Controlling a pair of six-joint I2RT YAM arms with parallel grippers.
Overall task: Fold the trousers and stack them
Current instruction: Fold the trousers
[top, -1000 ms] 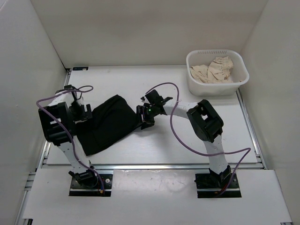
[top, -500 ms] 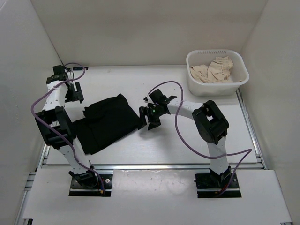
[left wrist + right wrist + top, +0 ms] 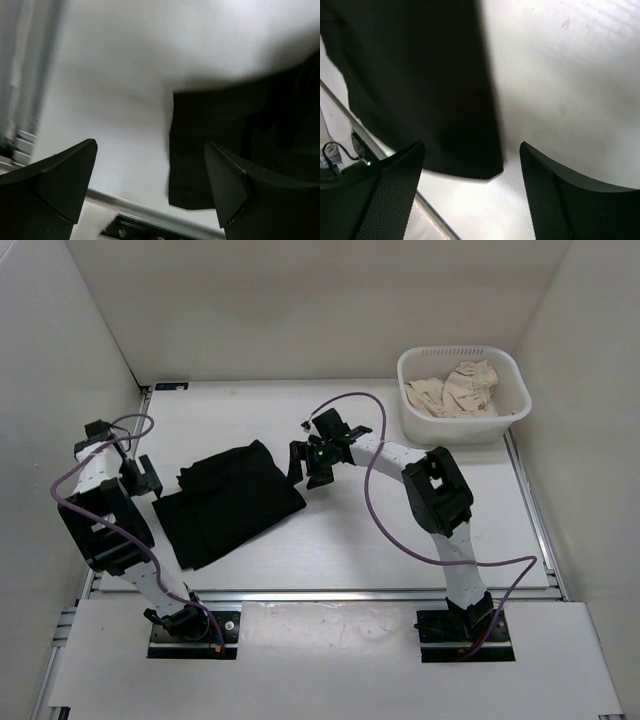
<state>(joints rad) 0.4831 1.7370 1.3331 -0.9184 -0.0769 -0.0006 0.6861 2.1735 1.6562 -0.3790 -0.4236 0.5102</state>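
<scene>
Trousers [image 3: 232, 502]: plain matte black, no pattern. Table [image 3: 400, 530]: white. Basket [image 3: 507, 412]: white. Cloth [image 3: 455, 390] inside it: beige. Arm cable [image 3: 348, 396]: purple. Left gripper [image 3: 150, 145] and right gripper [image 3: 471, 145]: black, with fine mesh texture on the right's fingers [image 3: 395, 190].

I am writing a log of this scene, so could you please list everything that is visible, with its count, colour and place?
trousers: 1, black, folded on the table, left of centre
basket: 1, white, far right corner of the table
cloth garment: 1, beige, crumpled inside the basket
table: 1, white, under everything
cables: 2, purple, one looping along each arm
left arm and right arm: 2, white and black, bases at the near edge
left gripper: 1, black, open and empty, beside the trousers' left edge
right gripper: 1, black, open and empty, over the trousers' right edge
</scene>
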